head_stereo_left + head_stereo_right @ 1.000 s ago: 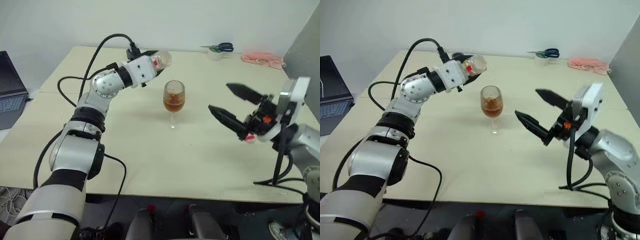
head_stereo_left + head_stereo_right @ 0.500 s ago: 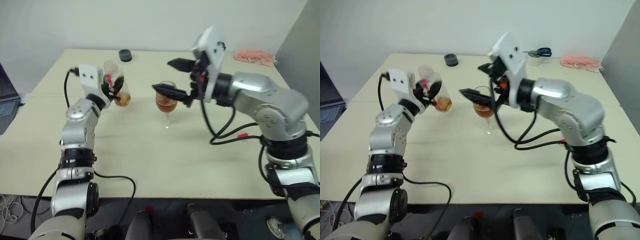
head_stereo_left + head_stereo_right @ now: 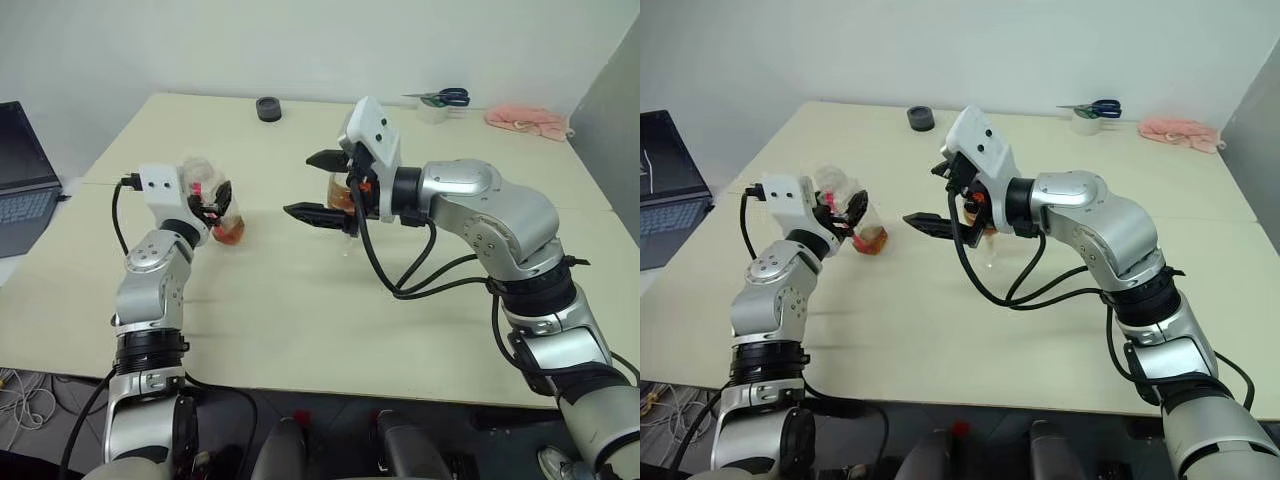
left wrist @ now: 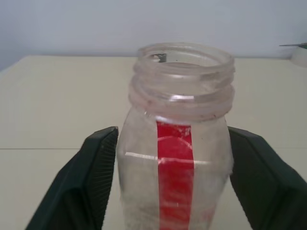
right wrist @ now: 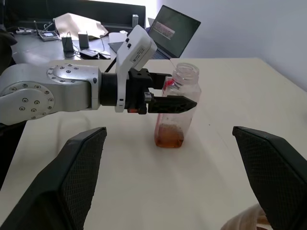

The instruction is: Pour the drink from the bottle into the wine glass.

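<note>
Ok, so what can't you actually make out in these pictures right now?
- Wine glass: head views, mostly hidden behind the open right gripper; its fill level is unreadable.
- Bottle: left wrist view, base cut off by the frame edge.
- Small dark round object: head views, too small to identify.
- Laptop: left eye view, cut off by the left edge.

Head eyes look down over the table (image 3: 300, 320); wrist views (left closest) share the bottle (image 4: 175, 158).

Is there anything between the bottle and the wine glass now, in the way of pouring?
Yes. The right gripper, open, reaches from the wine glass toward the bottle; its fingers lie between them.
</note>
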Robot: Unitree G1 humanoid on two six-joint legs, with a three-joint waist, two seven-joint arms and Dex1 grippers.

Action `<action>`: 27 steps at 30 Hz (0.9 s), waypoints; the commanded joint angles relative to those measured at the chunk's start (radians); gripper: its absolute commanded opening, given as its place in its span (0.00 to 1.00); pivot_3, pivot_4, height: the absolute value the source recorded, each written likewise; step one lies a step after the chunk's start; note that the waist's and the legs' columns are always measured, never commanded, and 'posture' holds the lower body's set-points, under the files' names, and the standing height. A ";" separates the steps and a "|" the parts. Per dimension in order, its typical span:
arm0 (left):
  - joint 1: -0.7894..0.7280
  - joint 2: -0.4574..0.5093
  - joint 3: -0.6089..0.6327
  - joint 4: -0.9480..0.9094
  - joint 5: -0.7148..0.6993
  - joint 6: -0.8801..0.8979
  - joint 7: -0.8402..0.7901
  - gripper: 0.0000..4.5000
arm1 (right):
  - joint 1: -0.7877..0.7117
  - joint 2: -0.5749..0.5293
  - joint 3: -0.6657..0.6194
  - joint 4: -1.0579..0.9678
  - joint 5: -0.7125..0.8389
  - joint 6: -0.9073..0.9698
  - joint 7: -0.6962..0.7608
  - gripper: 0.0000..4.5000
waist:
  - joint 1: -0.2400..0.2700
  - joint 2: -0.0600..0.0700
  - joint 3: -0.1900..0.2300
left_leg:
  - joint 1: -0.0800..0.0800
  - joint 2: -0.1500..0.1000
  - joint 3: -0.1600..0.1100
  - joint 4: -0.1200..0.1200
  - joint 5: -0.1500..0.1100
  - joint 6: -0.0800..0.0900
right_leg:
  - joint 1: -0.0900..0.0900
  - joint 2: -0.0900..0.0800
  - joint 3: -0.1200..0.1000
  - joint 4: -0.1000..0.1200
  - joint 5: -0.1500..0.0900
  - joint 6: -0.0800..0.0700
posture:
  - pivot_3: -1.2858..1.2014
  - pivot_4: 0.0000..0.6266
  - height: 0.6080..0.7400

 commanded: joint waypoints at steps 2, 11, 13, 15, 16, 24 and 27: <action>0.026 0.006 -0.009 -0.079 0.010 -0.013 0.001 1.00 | -0.009 -0.003 -0.016 -0.020 -0.021 -0.020 0.033 1.00 | -0.001 0.000 0.000 | 0.000 0.000 0.000 0.000 0.000 0.000 | 0.000 0.000 0.000 0.000 0.000 0.000 | 0.52 0.24 1.00; 0.189 0.017 0.018 -0.307 -0.036 0.102 -0.003 1.00 | -0.007 -0.050 -0.041 -0.003 -0.062 -0.041 0.083 1.00 | -0.004 0.000 0.000 | 0.000 0.000 0.000 -0.001 0.000 0.000 | 0.000 0.000 0.000 0.000 0.000 0.000 | 0.52 0.24 1.00; 0.261 0.018 0.047 -0.387 -0.064 0.133 -0.004 1.00 | 0.000 -0.079 -0.058 -0.005 -0.063 -0.043 0.099 1.00 | -0.007 0.000 0.000 | 0.000 0.001 0.000 -0.001 0.000 0.000 | 0.000 0.000 0.001 -0.001 0.000 0.000 | 0.52 0.24 1.00; 0.330 0.018 0.086 -0.453 -0.104 0.148 -0.016 1.00 | 0.015 -0.126 -0.097 -0.019 -0.046 -0.046 0.134 1.00 | -0.007 0.000 0.000 | 0.000 0.001 0.000 -0.001 0.000 0.000 | 0.000 0.000 0.001 -0.001 0.000 0.000 | 0.52 0.24 1.00; 0.363 0.022 0.103 -0.479 -0.129 0.144 -0.039 1.00 | 0.026 -0.149 -0.123 -0.032 -0.028 -0.046 0.157 1.00 | -0.006 0.000 0.000 | 0.000 0.001 0.000 -0.001 0.000 0.000 | 0.000 0.000 0.001 -0.001 0.000 0.000 | 0.52 0.24 1.00; 0.363 0.247 0.189 -0.572 -0.353 0.218 -0.309 1.00 | 0.162 -0.341 -0.375 -0.013 0.132 0.011 0.287 1.00 | 0.007 0.000 0.000 | 0.001 0.001 -0.001 -0.002 0.000 0.000 | 0.004 0.002 -0.001 -0.008 0.000 0.000 | 0.52 0.24 1.00; 0.296 0.345 0.185 -0.582 -0.426 0.283 -0.368 1.00 | 0.237 -0.392 -0.427 -0.001 0.133 -0.041 0.319 1.00 | 0.010 0.000 0.000 | 0.001 0.001 0.001 -0.002 0.000 0.000 | 0.005 0.001 0.000 -0.012 0.000 0.000 | 0.52 0.24 1.00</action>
